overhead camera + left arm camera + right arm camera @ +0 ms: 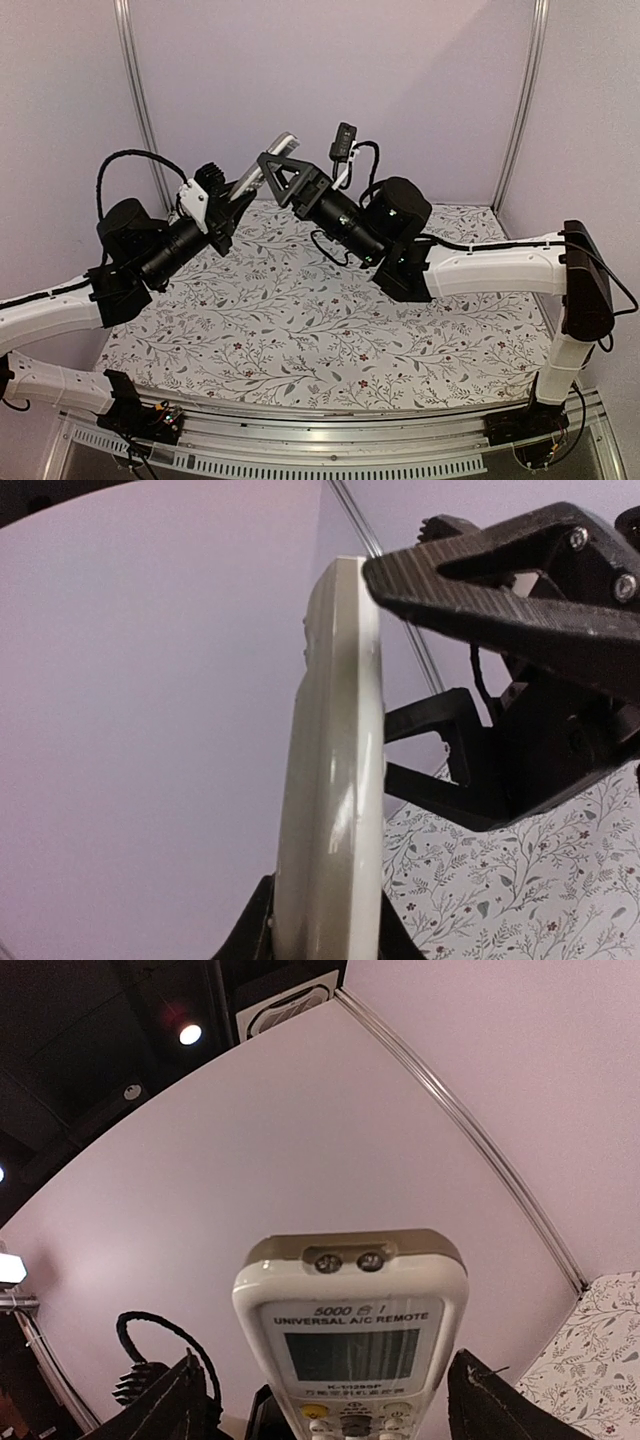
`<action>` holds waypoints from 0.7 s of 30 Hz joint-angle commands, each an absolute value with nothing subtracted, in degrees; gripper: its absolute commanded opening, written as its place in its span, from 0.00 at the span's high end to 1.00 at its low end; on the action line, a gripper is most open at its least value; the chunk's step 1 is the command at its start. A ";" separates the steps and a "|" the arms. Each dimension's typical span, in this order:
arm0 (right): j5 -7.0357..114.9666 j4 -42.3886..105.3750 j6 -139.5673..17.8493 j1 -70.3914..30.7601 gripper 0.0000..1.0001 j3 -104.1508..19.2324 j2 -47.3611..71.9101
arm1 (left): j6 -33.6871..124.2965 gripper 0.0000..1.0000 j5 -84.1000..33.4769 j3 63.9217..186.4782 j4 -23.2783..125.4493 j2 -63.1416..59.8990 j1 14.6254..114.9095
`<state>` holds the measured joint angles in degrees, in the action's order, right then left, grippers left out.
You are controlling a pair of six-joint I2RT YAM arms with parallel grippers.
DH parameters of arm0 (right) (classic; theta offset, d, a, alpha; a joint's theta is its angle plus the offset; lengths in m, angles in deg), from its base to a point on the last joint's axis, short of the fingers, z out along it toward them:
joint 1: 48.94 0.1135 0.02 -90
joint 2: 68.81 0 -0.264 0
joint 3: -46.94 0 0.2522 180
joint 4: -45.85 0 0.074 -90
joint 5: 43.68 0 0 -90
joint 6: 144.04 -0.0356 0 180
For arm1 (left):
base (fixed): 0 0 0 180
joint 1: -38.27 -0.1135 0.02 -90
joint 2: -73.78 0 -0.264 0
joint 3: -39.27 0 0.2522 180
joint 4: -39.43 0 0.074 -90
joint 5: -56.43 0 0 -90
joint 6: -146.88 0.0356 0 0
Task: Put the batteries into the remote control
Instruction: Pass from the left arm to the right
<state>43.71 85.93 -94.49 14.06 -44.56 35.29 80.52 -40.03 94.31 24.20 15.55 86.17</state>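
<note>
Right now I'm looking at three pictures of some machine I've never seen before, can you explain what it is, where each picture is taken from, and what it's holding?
These are two robot arms bolted at the near edge of a table covered with a flower-patterned cloth. The wide picture comes from a fixed camera above and behind the arms. The other two come from a small camera on each wrist. The left tool is closed on one end of a white remote control and holds it up in the air. The right tool is open, with its fingers apart on either side of the remote, and its camera faces the display. No batteries show in any picture.
</note>
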 commanded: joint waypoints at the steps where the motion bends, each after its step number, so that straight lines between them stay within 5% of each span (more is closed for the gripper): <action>1: 45.71 86.49 -96.26 14.35 0.29 -47.05 37.98 | 83.59 1.00 -40.04 93.31 20.27 15.78 87.34; 13: 48.56 87.48 -96.57 13.20 0.79 -46.27 38.21 | 84.42 0.99 -38.90 91.52 22.27 16.49 87.84; 14: 48.38 87.35 -96.23 12.97 0.82 -45.21 37.55 | 84.24 0.88 -38.18 91.11 23.41 16.74 87.82; 16: 48.22 85.55 -96.15 11.76 0.96 -42.63 35.61 | 82.62 0.44 -35.83 89.81 26.03 17.74 87.75; 17: 48.07 83.07 -96.19 10.98 1.00 -40.98 34.29 | 81.46 0.09 -33.53 89.10 27.96 18.49 87.70; 18: 47.71 78.95 -96.13 10.01 1.00 -40.32 33.04 | 80.45 0.01 -30.79 88.31 30.03 19.20 87.67; 21: 48.08 53.15 -92.18 6.47 1.00 -44.11 28.58 | 74.64 0.00 -26.94 86.24 34.85 21.75 87.55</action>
<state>47.87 78.70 -96.02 11.24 -41.13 34.96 81.13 -34.11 89.19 26.78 18.83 87.13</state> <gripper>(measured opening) 0.478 0.954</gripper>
